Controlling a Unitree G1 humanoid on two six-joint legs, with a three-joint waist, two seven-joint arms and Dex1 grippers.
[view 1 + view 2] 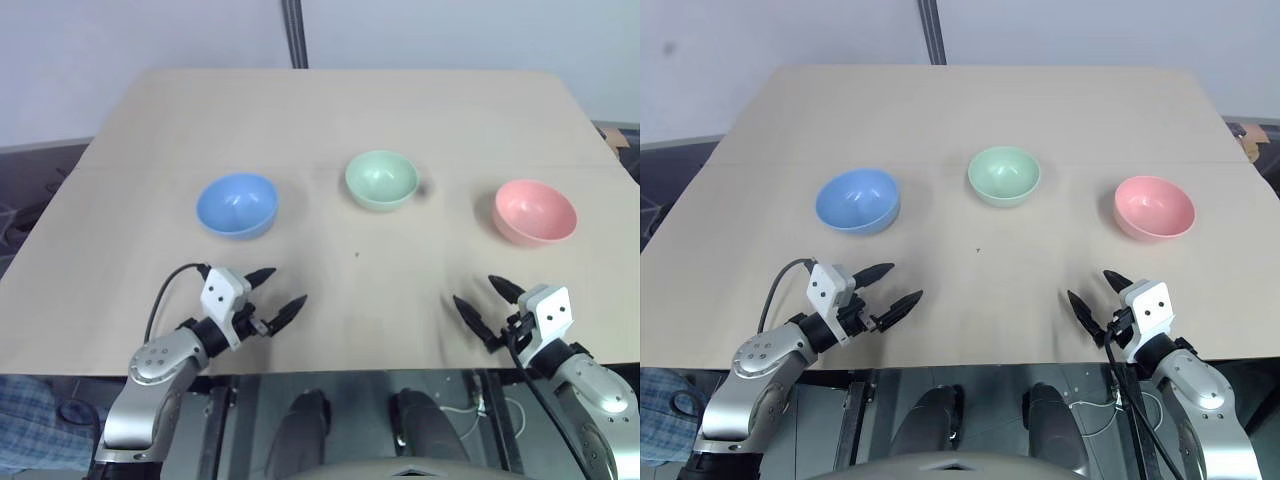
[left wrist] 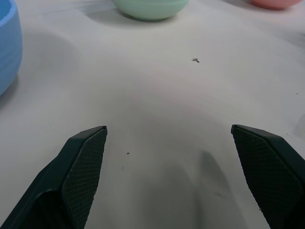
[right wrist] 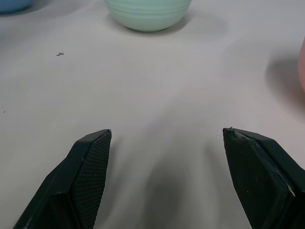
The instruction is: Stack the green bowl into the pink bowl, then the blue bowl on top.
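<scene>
Three small bowls stand apart in a row across the middle of the table. The blue bowl [image 1: 237, 205] is on the left, the green bowl [image 1: 381, 180] in the middle, the pink bowl [image 1: 535, 212] on the right. All are upright with nothing inside. My left gripper [image 1: 277, 290] hovers open over the table's front edge, nearer to me than the blue bowl. My right gripper [image 1: 487, 299] is open too, near the front edge, short of the pink bowl. Neither gripper holds or touches anything.
The light wooden table [image 1: 340, 110] has bare room behind the bowls and between them. A dark upright post [image 1: 292, 32] stands behind the far edge. A small dark speck [image 1: 356, 254] lies on the tabletop in front of the green bowl.
</scene>
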